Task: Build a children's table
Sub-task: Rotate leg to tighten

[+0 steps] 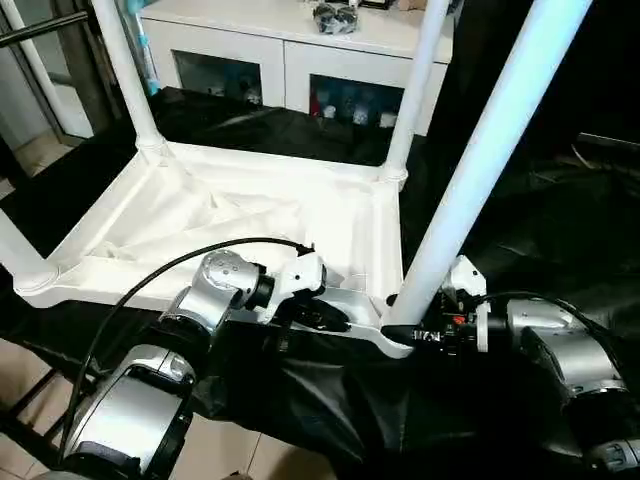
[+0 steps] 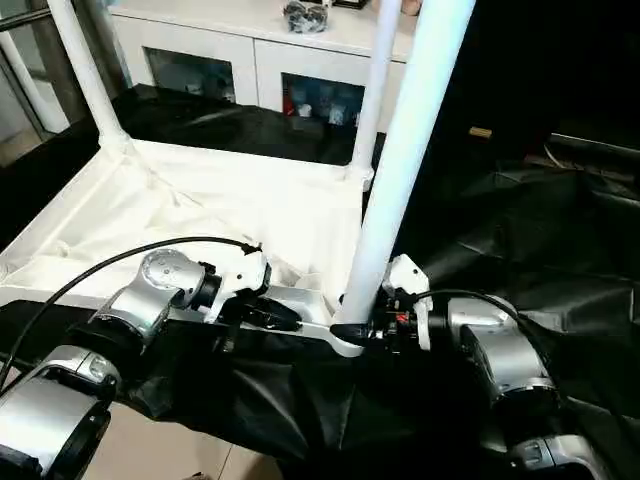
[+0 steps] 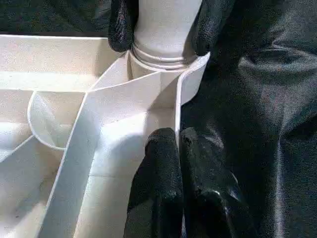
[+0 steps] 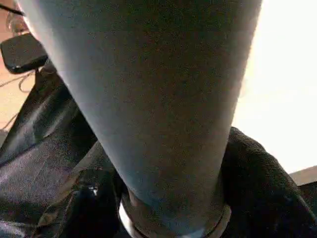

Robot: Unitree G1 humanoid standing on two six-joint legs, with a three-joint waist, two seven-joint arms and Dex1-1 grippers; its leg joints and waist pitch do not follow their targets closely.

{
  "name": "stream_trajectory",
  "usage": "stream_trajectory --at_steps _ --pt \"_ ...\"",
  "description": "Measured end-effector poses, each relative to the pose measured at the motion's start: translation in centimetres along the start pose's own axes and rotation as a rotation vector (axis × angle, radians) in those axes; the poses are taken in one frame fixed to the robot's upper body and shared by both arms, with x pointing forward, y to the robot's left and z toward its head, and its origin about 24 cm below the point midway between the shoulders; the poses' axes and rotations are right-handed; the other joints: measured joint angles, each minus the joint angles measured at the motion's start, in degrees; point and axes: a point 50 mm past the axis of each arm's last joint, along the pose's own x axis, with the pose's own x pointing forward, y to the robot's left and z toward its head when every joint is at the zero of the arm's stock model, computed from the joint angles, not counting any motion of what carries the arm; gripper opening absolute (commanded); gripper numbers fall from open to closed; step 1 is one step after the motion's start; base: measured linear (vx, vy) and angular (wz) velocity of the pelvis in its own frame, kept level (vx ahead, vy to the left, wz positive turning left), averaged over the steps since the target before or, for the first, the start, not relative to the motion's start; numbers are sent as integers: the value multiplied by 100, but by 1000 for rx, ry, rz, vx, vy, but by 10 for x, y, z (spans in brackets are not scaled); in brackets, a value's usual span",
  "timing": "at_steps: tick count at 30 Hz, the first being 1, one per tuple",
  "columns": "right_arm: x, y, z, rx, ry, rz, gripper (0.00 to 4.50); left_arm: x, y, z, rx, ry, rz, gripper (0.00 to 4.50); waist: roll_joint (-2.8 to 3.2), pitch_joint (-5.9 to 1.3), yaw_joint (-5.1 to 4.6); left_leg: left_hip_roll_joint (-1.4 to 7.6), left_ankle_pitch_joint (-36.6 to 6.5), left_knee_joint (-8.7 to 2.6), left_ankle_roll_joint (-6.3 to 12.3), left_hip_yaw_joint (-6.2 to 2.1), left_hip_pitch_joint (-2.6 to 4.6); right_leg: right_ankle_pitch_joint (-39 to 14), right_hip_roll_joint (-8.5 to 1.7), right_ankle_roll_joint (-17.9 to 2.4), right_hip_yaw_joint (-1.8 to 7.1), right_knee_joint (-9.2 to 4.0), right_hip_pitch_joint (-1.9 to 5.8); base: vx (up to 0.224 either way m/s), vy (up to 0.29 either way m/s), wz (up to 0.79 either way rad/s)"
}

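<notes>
The white tabletop [image 1: 250, 215] lies underside up on a black cloth, its ribs showing. White legs stand in its sockets: two at the far corners [image 1: 125, 70] [image 1: 420, 70] and one at the near left [image 1: 15, 250]. A fourth leg [image 1: 480, 150] leans slightly in the near right corner socket [image 3: 163, 64]. My right gripper [image 1: 405, 325] is shut on this leg's base, one black finger [image 3: 121, 25] on each side. My left gripper [image 1: 318, 318] lies along the near edge, its fingers [image 3: 158, 183] pinched on the tabletop's thin rim wall just before that socket.
A white cabinet [image 1: 290, 40] with glass doors stands behind the tabletop. The black cloth [image 1: 540, 230] spreads in folds to the right and hangs over the near edge. Tiled floor [image 1: 230, 450] shows below. A black cable [image 1: 150, 285] arcs over my left forearm.
</notes>
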Motion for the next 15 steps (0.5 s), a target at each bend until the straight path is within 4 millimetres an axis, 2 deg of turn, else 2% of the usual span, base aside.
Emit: stream_trajectory --at_steps 4,6,11,15 --pt "4 -4 -4 34 -57 -61 242 0 2 -2 -14 9 44 0 -6 -4 -16 0 1 6 -1 -2 14 3 0 -3 2 1 14 0 0 0" --pt "14 -13 -3 79 -110 -185 241 -1 8 -2 -35 18 138 0 -14 -1 -113 -1 2 17 -2 -20 17 -2 -1 6 2 2 13 0 0 0" --pt "29 -28 4 139 -144 -466 240 12 17 1 -86 16 303 0 -21 1 -304 -7 3 38 -3 -36 14 -9 -2 18 9 -13 9 0 0 0" --pt "41 -36 10 168 -148 -653 236 23 22 5 -124 19 409 0 -20 -1 -342 -9 3 34 -3 -38 13 -10 -2 20 10 -19 3 0 0 0"
